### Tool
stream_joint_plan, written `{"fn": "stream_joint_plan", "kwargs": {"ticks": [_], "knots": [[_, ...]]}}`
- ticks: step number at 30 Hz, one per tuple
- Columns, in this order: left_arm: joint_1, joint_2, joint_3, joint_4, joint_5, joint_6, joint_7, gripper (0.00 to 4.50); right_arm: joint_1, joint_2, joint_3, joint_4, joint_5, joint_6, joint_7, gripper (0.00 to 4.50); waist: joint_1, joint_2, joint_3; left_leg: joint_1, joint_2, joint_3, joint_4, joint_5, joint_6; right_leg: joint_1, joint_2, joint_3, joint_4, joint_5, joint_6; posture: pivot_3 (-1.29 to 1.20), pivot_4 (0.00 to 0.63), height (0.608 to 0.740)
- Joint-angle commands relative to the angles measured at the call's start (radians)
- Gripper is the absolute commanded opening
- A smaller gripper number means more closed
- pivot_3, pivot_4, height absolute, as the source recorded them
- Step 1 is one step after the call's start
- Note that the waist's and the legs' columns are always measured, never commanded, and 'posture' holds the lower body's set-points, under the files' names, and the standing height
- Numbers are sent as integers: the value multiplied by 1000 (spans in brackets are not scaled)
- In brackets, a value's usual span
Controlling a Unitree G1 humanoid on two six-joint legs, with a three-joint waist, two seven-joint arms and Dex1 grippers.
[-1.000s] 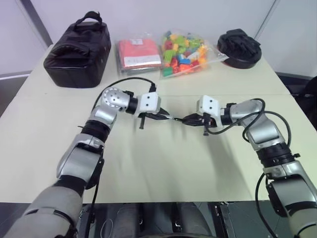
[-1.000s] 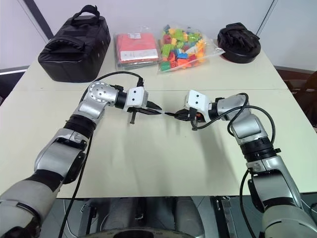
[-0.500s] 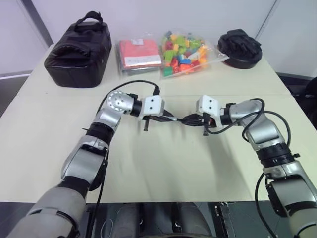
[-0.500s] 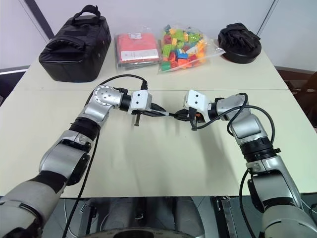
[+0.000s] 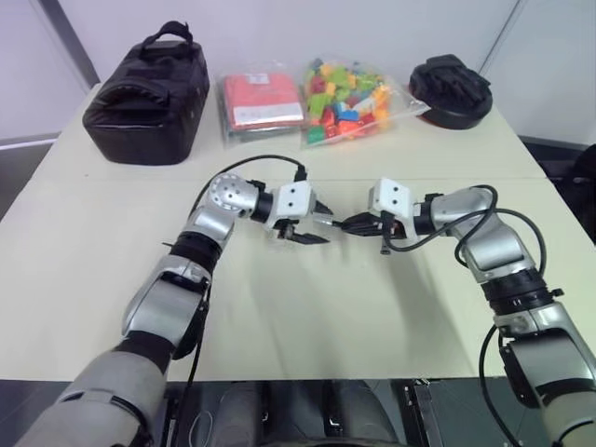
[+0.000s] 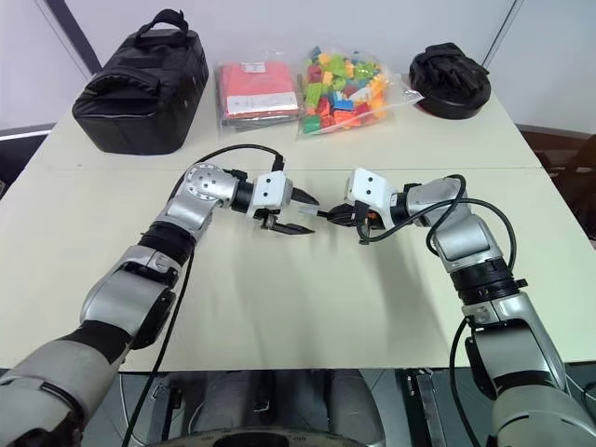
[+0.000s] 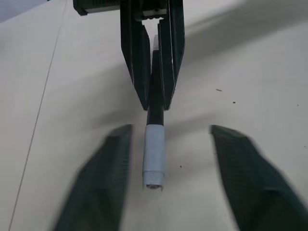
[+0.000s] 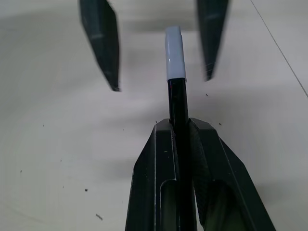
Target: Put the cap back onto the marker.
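The right pincer (image 8: 179, 132) is clamped on the black marker (image 8: 178, 103), held level above the desk (image 5: 307, 307). The cap (image 7: 154, 154) is seated on the marker's tip, between the spread fingers of the left pincer (image 7: 163, 144), which touch neither.

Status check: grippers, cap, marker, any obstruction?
Left gripper open around cap. Right gripper shut on marker. Cap seated on marker. Nothing in the way.
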Motion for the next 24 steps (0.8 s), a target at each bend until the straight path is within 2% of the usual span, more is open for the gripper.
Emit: {"fn": "stream_joint_plan", "kwargs": {"ticks": [1,5,7,11,14,18,24], "knots": [[-47,43,32,31,6,-17,60,3278,-11,-54,-29,13,-17,-36,6,0,0,0,0,0,0,0,0,0,0,0,0,0,0,0,0,0,150,740],[-77,98,88,59,-20,18,123,3278,2,-97,-57,55,-20,-44,-17,0,0,0,0,0,0,0,0,0,0,0,0,0,0,0,0,0,150,740],[-51,113,130,17,-66,90,123,3278,14,-109,-78,81,-26,-35,-57,0,0,0,0,0,0,0,0,0,0,0,0,0,0,0,0,0,150,740],[84,151,212,-196,-156,303,174,3278,58,-111,-150,115,-25,44,-179,0,-1,0,0,0,1,0,0,0,0,0,-1,0,0,0,0,0,150,740],[274,169,278,-444,-188,479,313,3278,102,-78,-233,138,-12,156,-334,0,-3,0,0,0,1,0,-1,0,0,0,-2,1,1,0,0,0,150,740],[448,114,407,-659,-289,732,528,3278,137,-20,-309,157,7,215,-472,0,-1,0,0,0,1,0,0,1,-1,0,-4,1,2,0,0,0,150,740],[571,68,451,-843,-332,833,686,3359,152,16,-337,110,46,279,-502,2776,2,0,0,3,-1,-1,1,1,-1,4,-4,1,2,1,2,0,150,740]]}}
